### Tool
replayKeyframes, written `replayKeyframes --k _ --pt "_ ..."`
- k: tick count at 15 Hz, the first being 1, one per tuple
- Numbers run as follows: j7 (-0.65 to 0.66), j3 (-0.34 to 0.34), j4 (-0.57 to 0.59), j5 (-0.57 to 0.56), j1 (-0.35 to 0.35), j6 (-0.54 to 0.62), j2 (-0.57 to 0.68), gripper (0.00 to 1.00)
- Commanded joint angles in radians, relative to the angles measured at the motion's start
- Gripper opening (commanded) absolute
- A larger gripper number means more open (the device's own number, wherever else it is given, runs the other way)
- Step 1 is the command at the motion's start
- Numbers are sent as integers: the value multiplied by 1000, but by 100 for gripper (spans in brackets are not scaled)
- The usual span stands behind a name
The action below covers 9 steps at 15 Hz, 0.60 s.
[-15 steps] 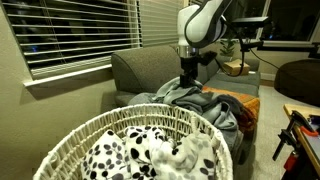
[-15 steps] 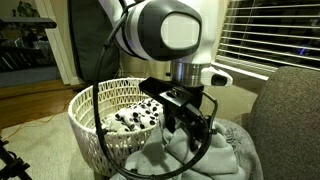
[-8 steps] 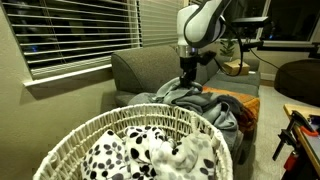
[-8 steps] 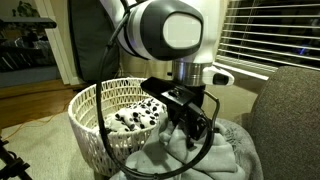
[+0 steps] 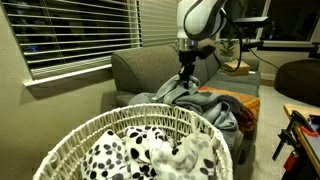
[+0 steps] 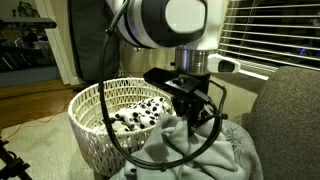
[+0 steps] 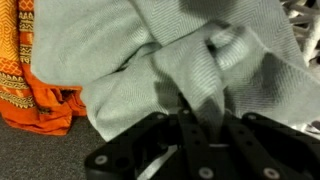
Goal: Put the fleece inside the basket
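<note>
- Fleece (image 7: 110, 50) on the sofa (image 5: 140, 68) peaks in a fold, pinched by the fingers of your gripper (image 6: 200, 116).
- Basket (image 6: 85, 115) beside the sofa holds a spotted cloth (image 6: 135, 118).

Arm (image 5: 197, 20) upright, wrist (image 6: 195, 62) vertical, jaws downward and nearly together.
</note>
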Motion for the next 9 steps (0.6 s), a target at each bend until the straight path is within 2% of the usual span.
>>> replayKeyframes --k 1,9 --pt "-21 2 -56 -3 3 -32 -116 3" --pt "14 15 -59 -77 64 -161 -291 4"
